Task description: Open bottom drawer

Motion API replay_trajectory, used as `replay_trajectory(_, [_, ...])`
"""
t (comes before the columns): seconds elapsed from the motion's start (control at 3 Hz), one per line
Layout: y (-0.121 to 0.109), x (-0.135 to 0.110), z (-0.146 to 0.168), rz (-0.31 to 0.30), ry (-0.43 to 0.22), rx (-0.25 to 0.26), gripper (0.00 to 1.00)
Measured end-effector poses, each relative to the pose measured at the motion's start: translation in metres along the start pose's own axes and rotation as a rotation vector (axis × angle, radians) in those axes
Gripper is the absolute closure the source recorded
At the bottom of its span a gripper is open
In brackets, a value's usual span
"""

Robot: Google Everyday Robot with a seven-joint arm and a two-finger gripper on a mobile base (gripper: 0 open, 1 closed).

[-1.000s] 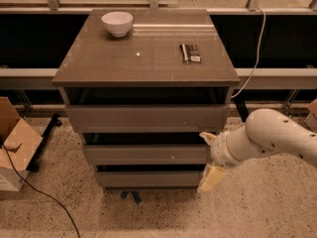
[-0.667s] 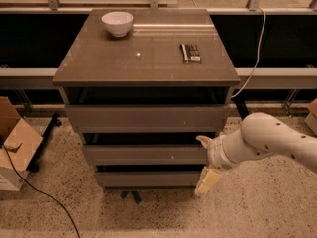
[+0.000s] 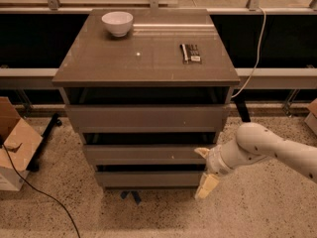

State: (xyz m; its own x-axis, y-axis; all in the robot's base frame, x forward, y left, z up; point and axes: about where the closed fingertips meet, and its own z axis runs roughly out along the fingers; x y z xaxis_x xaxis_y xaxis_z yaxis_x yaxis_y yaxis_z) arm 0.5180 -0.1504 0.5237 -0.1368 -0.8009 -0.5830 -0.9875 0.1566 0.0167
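Note:
The grey-brown cabinet (image 3: 146,58) has three flat, handleless drawer fronts. The bottom drawer (image 3: 148,179) is the lowest and narrowest front, with a dark gap above it. My gripper (image 3: 204,169) is at the right end of that front, on a white arm (image 3: 270,148) coming in from the right. It is open: the upper fingertip (image 3: 201,152) is level with the middle drawer's right end, and the lower fingertip (image 3: 206,187) is beside the bottom drawer's right end. I cannot tell whether either touches the cabinet.
A white bowl (image 3: 117,23) and a dark remote-like object (image 3: 189,52) lie on the cabinet top. A cardboard box (image 3: 14,143) stands at the left with a black cable (image 3: 39,190) on the floor. A white cable (image 3: 255,58) hangs at the right.
The gripper and arm have moved mainly down, and only slightly to the left. The drawers have not moved.

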Motion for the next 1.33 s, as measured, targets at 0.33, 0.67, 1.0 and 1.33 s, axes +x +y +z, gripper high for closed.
replay_trajectory(0.33, [0.000,0.000,0.000,0.000,0.000,0.000,0.00])
replay_trajectory(0.67, [0.003,0.008,0.012,0.017,0.032,0.025,0.00])
replay_trajectory(1.0, [0.007,0.021,0.031,0.031,0.074,0.055,0.00])
replay_trajectory(1.33, [0.007,0.038,0.055,0.054,0.096,0.069,0.00])
